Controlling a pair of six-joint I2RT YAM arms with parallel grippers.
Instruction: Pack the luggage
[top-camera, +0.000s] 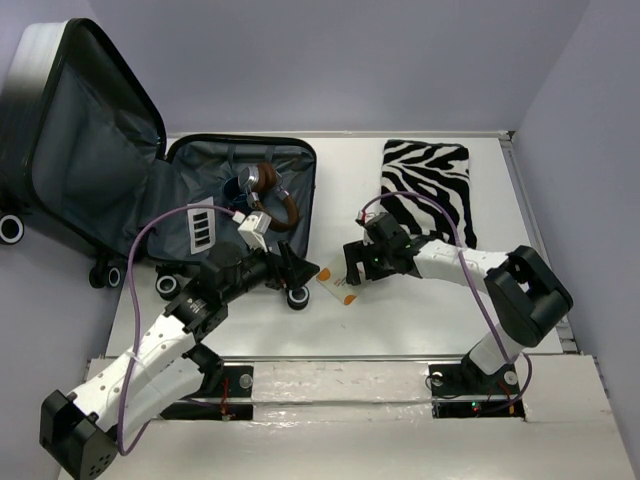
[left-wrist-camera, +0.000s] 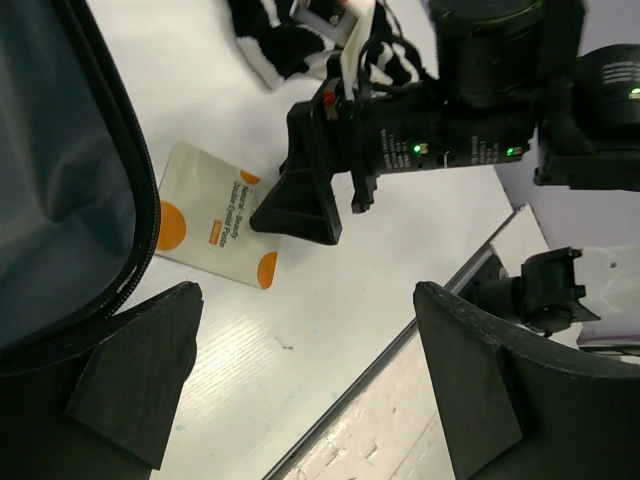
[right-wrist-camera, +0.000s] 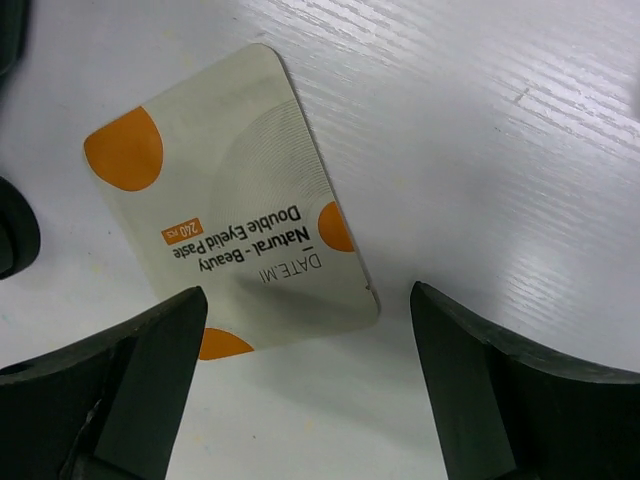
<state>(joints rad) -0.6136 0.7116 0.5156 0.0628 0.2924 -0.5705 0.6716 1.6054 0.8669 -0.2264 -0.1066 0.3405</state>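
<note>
Luggage (top-camera: 200, 165) open, one headphone set (top-camera: 288, 207) inside; one sachet (right-wrist-camera: 230, 220) outside; left and right jaws apart.

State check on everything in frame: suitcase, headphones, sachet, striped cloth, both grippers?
Hard-shell wheeled suitcase with dark grey lining: open, lid raised at the left.
Brown-banded headphones: inside the suitcase base.
White sachet with orange dots: flat on the white table, outside the suitcase, not gripped.
Zebra-striped cloth: lying flat on the table, not packed.
Left gripper: open, empty.
Right gripper: open, over the sachet.
</note>
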